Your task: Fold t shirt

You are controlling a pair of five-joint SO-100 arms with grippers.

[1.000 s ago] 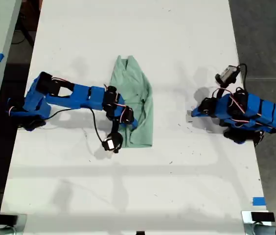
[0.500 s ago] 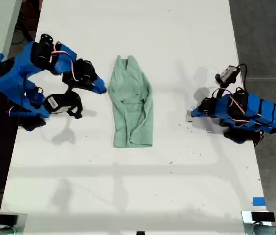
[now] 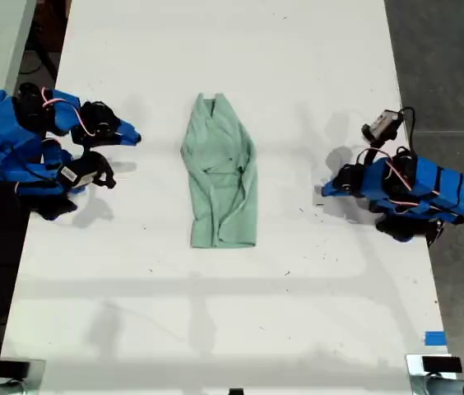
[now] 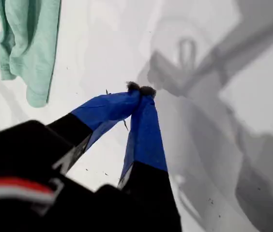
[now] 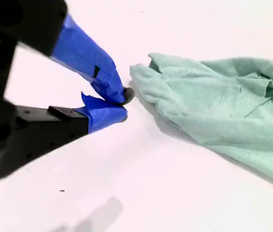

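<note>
The mint-green t shirt [image 3: 220, 177] lies folded lengthwise at the centre of the white table [image 3: 215, 329]. My first gripper [image 3: 133, 137], jaws pressed together and empty, sits well apart at the exterior view's left. My second gripper [image 3: 324, 191], likewise closed on nothing, rests at the exterior view's right.

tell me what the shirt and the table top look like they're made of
The shirt looks like soft knit cotton, matte pale mint green: it lies limp, with wrinkles and rolled edges, and shows a fine fuzzy texture in the second wrist view. The table looks like a hard, smooth white board, perhaps laminate: flat, with a slight sheen, crisp shadows and small dark specks.
</note>
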